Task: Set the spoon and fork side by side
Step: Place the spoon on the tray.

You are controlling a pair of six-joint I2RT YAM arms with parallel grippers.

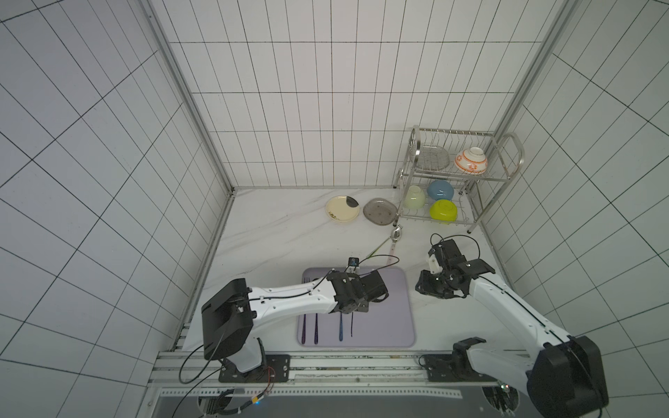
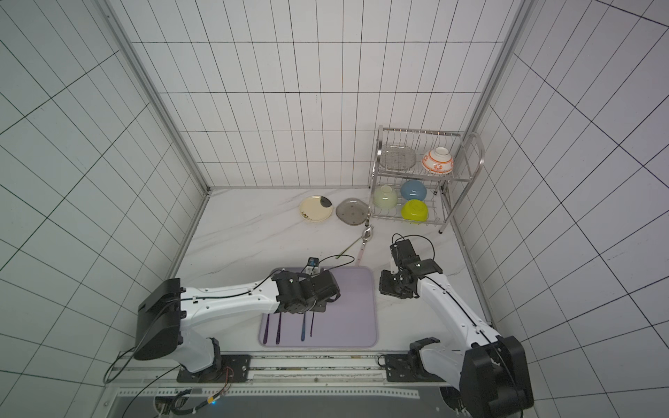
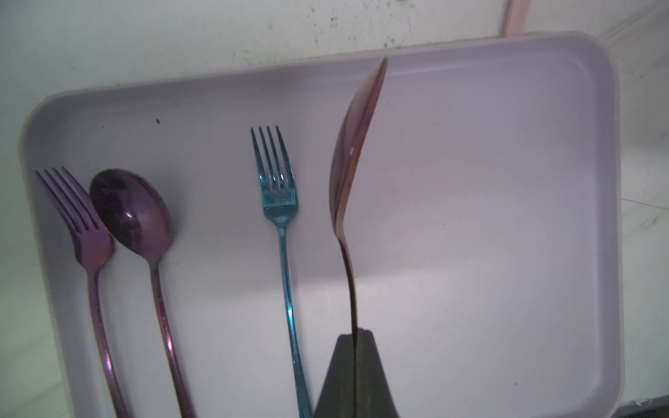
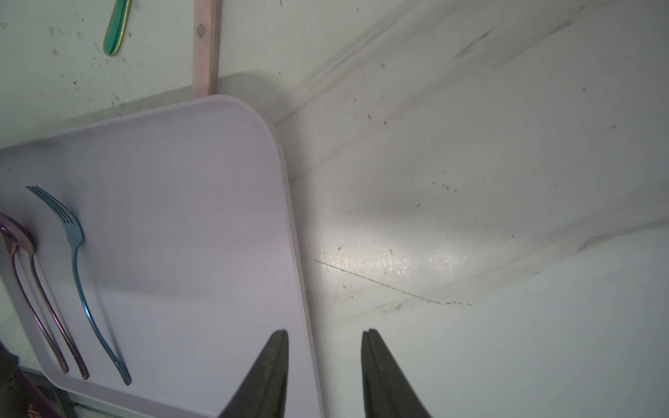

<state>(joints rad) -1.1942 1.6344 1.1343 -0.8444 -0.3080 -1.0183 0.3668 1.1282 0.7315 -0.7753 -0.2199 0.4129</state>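
Left hand (image 3: pixel 356 334) grips a plum metal spoon (image 3: pixel 349 155) beside the blue metal fork (image 3: pixel 280 217); right hand (image 4: pixel 325 331) hangs released, empty.

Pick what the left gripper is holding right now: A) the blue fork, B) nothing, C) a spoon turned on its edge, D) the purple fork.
C: in the left wrist view the left gripper is shut on the handle of a spoon seen edge-on, while the blue fork and the purple fork lie free on the tray.
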